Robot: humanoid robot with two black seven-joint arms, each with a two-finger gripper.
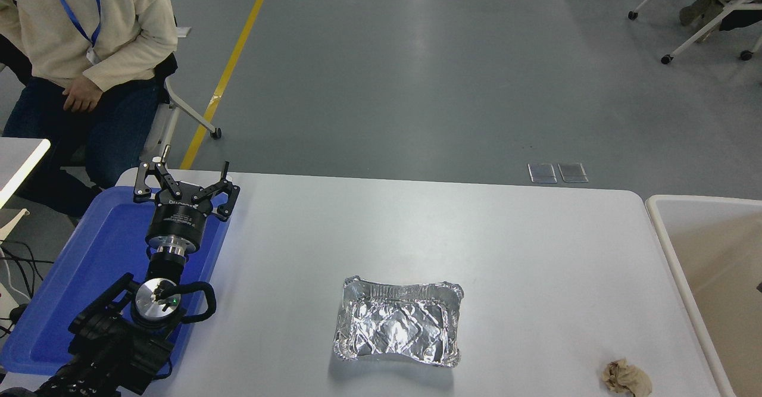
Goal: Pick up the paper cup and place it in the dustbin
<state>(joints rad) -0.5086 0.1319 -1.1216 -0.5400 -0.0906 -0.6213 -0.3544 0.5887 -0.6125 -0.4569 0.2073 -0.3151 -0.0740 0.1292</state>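
No paper cup to be found on the table (417,224), in the trays, or in the visible part of the dustbin (702,199); possibly already down in the bin or out of frame, impossible to say. By judgement, a light, thin-walled thing: easily crushed and apt to tip or skid under a sideways nudge. Best taken across the upper wall just under the rolled rim, where stiffest, with a gentle squeeze.

Dustbin at the right end of the table, beige inside only partly in view, with a small dark speck at the picture's edge too small to identify. Crumpled brown paper wad (626,378) near the bin on the table's near right corner. Crinkled foil tray (405,287) toward the near middle, nothing in it. Left gripper (183,177) parked above the blue tray (107,236) at the left, fingers spread wide, holding nothing. Right arm out of view. Seated person (89,28) beyond the far left corner, hands off the table.
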